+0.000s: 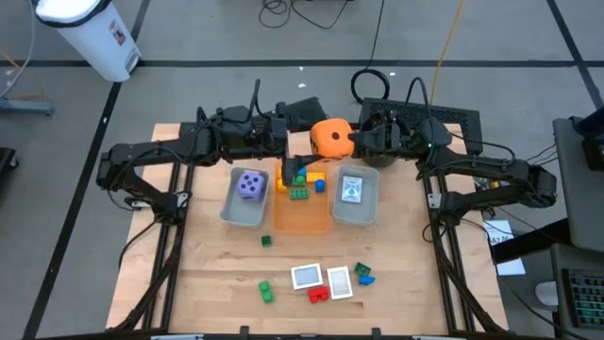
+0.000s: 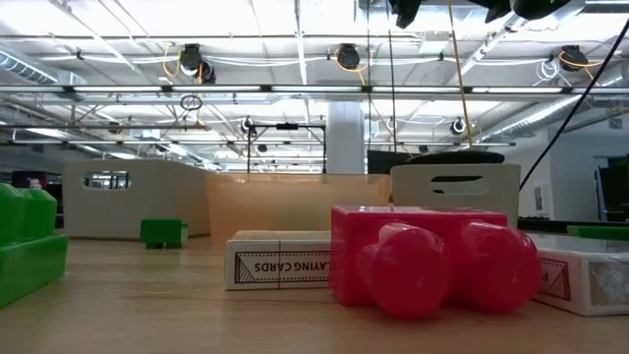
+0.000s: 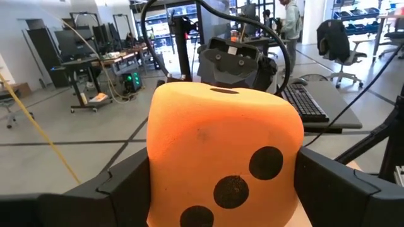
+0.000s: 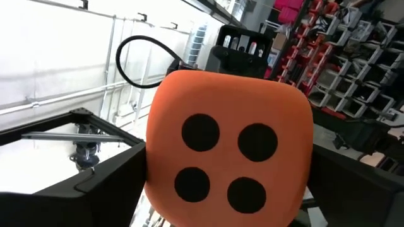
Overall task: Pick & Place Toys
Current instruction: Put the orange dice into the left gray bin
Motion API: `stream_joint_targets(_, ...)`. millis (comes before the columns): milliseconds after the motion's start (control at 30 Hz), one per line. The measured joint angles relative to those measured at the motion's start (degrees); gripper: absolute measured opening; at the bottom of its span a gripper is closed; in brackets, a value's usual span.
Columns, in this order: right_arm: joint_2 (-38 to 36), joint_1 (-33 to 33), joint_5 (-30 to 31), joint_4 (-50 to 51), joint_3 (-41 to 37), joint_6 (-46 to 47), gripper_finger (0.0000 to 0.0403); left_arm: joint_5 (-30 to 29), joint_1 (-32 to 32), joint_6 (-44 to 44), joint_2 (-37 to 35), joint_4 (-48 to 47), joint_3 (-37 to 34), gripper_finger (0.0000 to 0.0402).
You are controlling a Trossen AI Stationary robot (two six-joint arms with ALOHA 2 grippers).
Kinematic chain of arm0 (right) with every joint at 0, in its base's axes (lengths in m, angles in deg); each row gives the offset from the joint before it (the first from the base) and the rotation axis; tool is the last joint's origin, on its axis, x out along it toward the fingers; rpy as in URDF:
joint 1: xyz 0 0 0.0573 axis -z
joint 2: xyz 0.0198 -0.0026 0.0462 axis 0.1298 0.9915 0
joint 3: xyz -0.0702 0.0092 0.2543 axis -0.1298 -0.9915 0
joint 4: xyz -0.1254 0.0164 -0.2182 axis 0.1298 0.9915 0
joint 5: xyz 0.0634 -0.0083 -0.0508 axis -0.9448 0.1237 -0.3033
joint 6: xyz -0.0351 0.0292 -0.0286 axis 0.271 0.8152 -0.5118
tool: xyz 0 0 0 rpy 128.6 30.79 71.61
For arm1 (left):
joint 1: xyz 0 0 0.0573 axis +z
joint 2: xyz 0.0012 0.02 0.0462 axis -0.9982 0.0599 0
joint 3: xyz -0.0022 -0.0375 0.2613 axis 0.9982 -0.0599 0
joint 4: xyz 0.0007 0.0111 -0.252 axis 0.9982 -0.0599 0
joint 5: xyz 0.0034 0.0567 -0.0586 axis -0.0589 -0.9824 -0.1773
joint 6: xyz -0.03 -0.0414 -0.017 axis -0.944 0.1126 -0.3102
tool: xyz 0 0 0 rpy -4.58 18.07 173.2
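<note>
The orange spotted die [image 1: 330, 137] hangs in the air over the far end of the orange tray [image 1: 304, 219], between my two grippers. My left gripper [image 1: 316, 142] reaches it from the table's left and my right gripper [image 1: 351, 140] from the right. Only the left is shut on the die. A purple die [image 1: 250, 185] lies in the left grey tray [image 1: 232, 212]. A card [image 1: 352, 189] lies in the right grey tray [image 1: 370, 210]. Several bricks [image 1: 300, 184] lie in the orange tray's far end. My left gripper pinches the orange die's two opposite sides [image 3: 158, 170] between its two fingers [image 3: 120, 186], coming level from the table's left. The die is lifted clear of the trays. My right gripper has the same die [image 4: 158, 164] between its open fingers [image 4: 107, 173], coming level from the table's right. The four-spot face [image 4: 224, 161] is turned toward its wrist.
Near the front edge lie two cards [image 1: 307, 276] [image 1: 340, 281], a red brick [image 1: 319, 293], green bricks [image 1: 266, 291] [image 1: 266, 241] and a green and blue pair [image 1: 363, 274]. In the low view the red brick [image 2: 423, 256] and a card box [image 2: 280, 264] are closest.
</note>
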Motion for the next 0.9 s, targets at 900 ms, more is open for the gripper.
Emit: stream_joint_targets(900,-2.5,2.6,-1.7,0.3,0.0,-1.6,0.0391,-4.7,3.5,-6.8,-10.2,-27.5,0.0,0.0315)
